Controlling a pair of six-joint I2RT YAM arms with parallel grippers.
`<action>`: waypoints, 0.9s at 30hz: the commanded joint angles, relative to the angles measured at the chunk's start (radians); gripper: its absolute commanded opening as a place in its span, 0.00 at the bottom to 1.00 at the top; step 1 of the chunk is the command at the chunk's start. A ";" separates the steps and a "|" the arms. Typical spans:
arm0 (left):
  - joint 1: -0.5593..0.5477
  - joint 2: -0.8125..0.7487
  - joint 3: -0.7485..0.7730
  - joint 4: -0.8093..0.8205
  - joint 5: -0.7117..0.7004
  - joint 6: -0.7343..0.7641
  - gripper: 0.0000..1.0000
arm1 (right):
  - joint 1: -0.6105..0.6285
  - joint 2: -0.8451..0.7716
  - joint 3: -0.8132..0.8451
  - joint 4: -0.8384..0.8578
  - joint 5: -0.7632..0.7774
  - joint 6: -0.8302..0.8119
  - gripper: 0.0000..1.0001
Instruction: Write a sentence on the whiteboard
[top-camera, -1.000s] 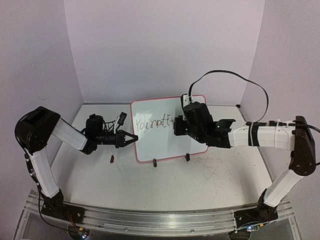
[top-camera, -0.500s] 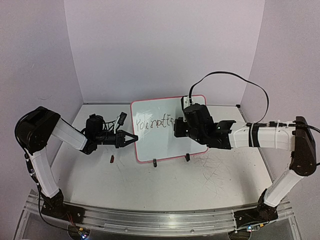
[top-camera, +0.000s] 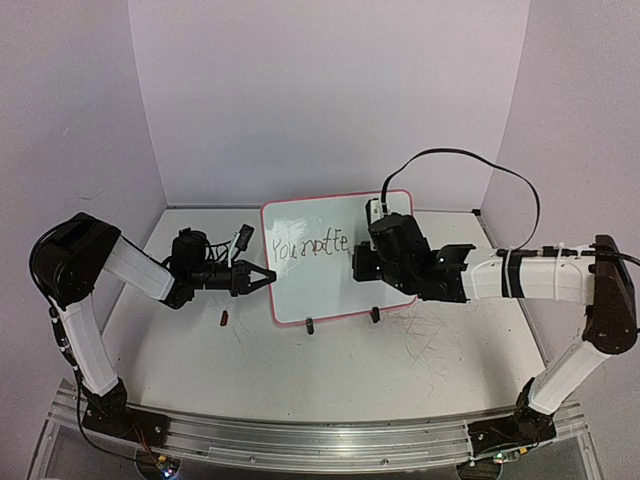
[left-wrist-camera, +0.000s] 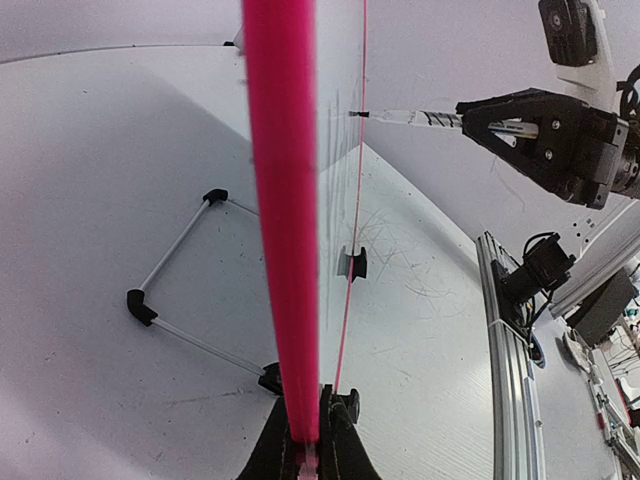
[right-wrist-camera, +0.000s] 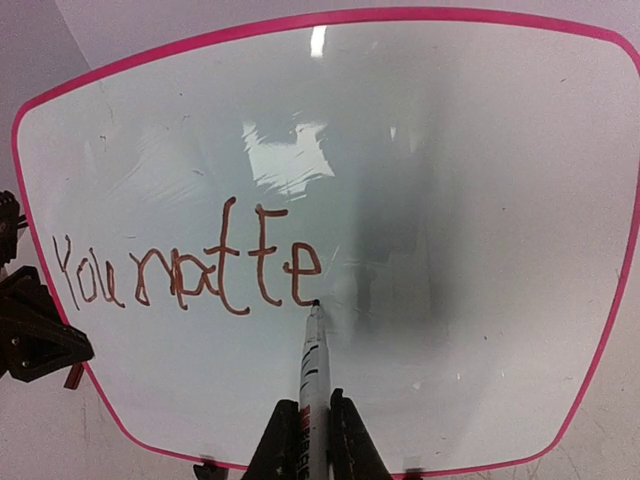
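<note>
Top view: whiteboard (top-camera: 330, 285) stands upright toward the worktop's (top-camera: 300, 370) far edge; right hand (top-camera: 353, 262) sits at the sentence's (top-camera: 310, 245) end, covering the whiteboard's right part.
Left wrist: left hand (left-wrist-camera: 308, 440) clamped on the whiteboard's pink rim, seen edge-on.
Right wrist: fingers (right-wrist-camera: 283, 445) closed around marker (right-wrist-camera: 312, 365), tip touching the whiteboard; lower corners in view.

Your left arm (top-camera: 135, 268), right arm (top-camera: 540, 275): white links, black joints. Left gripper (top-camera: 268, 277) black. Black band (top-camera: 508, 272) round right forearm, thin black cable (top-camera: 440, 151) off wrist.
</note>
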 joint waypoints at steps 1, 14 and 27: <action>-0.005 -0.011 0.024 -0.039 -0.061 0.039 0.00 | -0.004 -0.069 0.018 0.031 0.036 -0.034 0.00; -0.005 -0.016 0.024 -0.039 -0.061 0.040 0.00 | -0.032 -0.036 0.032 0.072 -0.024 -0.050 0.00; -0.004 -0.011 0.026 -0.039 -0.061 0.042 0.00 | -0.038 -0.007 0.050 0.075 -0.033 -0.063 0.00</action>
